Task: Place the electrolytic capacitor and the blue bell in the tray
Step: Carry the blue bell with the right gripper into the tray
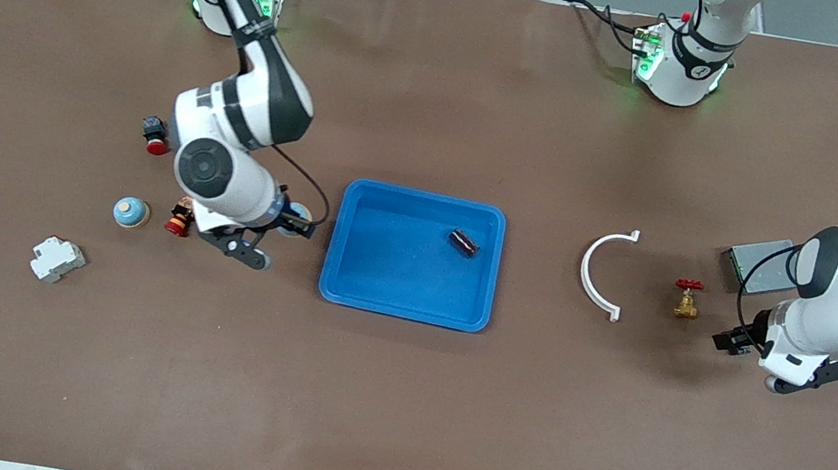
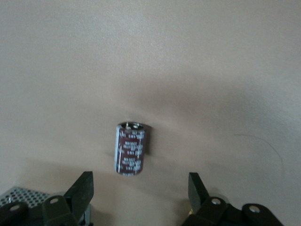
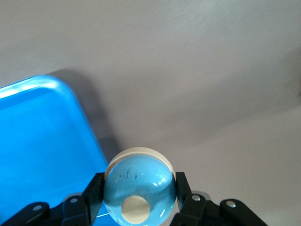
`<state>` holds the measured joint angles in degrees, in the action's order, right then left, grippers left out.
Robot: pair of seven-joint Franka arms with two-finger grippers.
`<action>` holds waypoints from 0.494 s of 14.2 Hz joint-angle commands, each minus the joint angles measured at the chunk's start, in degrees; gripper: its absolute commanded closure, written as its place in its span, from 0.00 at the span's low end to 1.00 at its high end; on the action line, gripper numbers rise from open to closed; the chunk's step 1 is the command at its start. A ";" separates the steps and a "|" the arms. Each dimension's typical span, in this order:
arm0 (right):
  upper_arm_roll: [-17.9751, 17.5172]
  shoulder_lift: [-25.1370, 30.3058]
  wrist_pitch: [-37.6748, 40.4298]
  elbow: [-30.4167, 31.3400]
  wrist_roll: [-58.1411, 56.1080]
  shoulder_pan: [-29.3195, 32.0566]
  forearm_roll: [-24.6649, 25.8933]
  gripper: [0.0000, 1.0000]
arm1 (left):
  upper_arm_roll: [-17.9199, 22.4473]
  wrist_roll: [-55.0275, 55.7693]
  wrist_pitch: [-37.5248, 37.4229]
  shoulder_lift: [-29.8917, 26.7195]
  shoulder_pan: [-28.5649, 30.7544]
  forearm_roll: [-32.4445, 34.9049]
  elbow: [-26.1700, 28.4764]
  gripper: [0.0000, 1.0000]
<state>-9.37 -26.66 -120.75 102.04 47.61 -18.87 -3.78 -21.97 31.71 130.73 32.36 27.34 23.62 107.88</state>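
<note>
The blue tray [image 1: 347, 257] lies mid-table with a dark electrolytic capacitor [image 1: 463, 242] lying in it. My right gripper [image 1: 293, 222] is shut on the blue bell [image 3: 139, 190], a glossy dome with a cream cap. It hangs over the table just outside the tray's rim [image 3: 70, 108], at the right arm's end. My left gripper [image 1: 733, 340] is over the table at the left arm's end. In the left wrist view it [image 2: 141, 181] is open, and a maroon capacitor [image 2: 130, 149] lies on the mat just ahead of its fingertips [image 2: 84, 186], apart from them.
A second blue bell [image 1: 131, 212], two red push buttons [image 1: 156, 136] [image 1: 179, 219] and a white breaker [image 1: 57, 260] lie at the right arm's end. A white curved clamp [image 1: 604, 272], a brass valve [image 1: 686, 299] and a grey metal box [image 1: 759, 262] lie near the left arm.
</note>
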 commanded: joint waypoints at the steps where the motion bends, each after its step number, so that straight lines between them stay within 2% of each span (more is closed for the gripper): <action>1: 0.32 -1.63 0.43 -3.68 6.07 -3.17 -0.61 0.84 | -0.35 -0.50 2.59 0.86 1.49 3.09 0.31 0.12; 5: 0.32 -4.44 -2.29 -5.36 11.01 -6.17 -0.61 0.84 | -0.35 -0.50 3.22 1.91 1.58 3.18 0.23 0.23; 7: 0.32 -5.59 -3.35 -5.36 11.02 -6.61 -0.61 0.84 | -0.35 -0.50 3.57 2.26 1.67 3.79 0.31 0.39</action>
<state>-9.38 -30.30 -123.63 98.38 57.61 -24.85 -3.79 -21.97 31.64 133.21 34.29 28.46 25.72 107.91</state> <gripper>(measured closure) 0.339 0.251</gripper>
